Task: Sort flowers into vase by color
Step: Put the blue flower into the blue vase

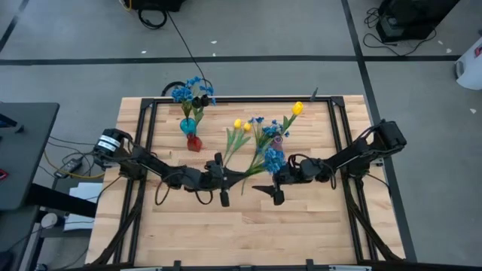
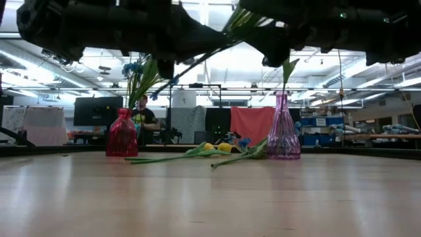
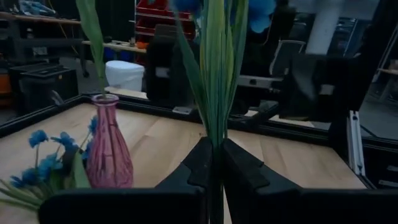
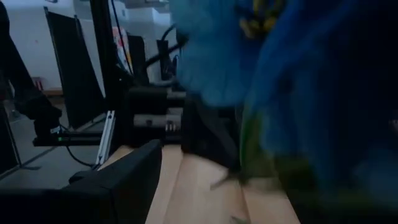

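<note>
A blue flower [image 1: 273,159] is held by its green stem in the closed left gripper [image 1: 223,181] above the table [image 1: 226,233], near the pink vase [image 1: 277,140], while the right gripper [image 1: 275,188] is spread wide, empty, just beside the blossoms.

Wooden table [image 1: 226,233] with black frame [image 1: 143,135] at centre, black desk [image 1: 22,150] at left edge, cables [image 1: 68,162] beside it, dark equipment [image 1: 410,19] upper right, person [image 2: 146,118] in low view's left background
</note>
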### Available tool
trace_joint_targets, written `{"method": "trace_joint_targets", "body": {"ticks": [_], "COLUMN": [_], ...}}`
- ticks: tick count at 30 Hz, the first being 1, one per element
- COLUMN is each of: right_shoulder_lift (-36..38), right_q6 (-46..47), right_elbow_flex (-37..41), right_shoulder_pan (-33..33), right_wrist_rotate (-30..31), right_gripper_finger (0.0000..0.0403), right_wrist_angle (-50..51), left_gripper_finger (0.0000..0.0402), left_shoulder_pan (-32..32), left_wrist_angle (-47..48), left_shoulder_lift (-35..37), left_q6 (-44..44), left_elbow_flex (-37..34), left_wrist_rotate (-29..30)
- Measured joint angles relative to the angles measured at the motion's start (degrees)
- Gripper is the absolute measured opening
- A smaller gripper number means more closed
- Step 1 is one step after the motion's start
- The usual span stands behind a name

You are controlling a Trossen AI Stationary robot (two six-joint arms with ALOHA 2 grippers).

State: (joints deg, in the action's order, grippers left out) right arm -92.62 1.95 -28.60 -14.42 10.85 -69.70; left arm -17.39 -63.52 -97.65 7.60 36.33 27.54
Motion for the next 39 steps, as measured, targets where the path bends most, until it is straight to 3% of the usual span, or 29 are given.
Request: {"method": "trace_joint_targets", "body": {"ticks": [10,18,22,30,39], "right_shoulder_lift": [-0.1,-0.1,-0.1,0.0,0.0], "right_q6": [-1.7,-1.7,-1.7,1.9,0.6], "right_elbow_flex": [-0.7,-0.7,-0.7,-0.7,-0.7], "right_shoulder_pan": [-0.1,-0.1,-0.4,-0.6,-0.4], "right_wrist_rotate": [3.0,3.7,6.3,9.4,3.0], "right_gripper_finger": [0.0309,0.0236,0.0213,0.021,0.0203], "right_wrist_angle": [-0.8,-0.2,1.4,2.6,-0.4], "left_gripper_finger": [0.0033,0.0033,0.0033,0.0033,0.0033], "left_shoulder_pan": [0.0,-0.3,-1.3,-4.9,-3.6], "left_wrist_angle": [0.1,-0.1,0.1,-0.1,0.9], "left_shoulder_lift": [-5.8,-5.9,-5.8,-5.8,-5.8], "left_q6": [0.2,-2.2,-5.2,-15.7,-16.0], "left_elbow_flex": [5.3,5.8,5.8,5.8,5.8], "left_wrist_rotate": [-0.5,-0.2,3.1,13.3,7.8]}}
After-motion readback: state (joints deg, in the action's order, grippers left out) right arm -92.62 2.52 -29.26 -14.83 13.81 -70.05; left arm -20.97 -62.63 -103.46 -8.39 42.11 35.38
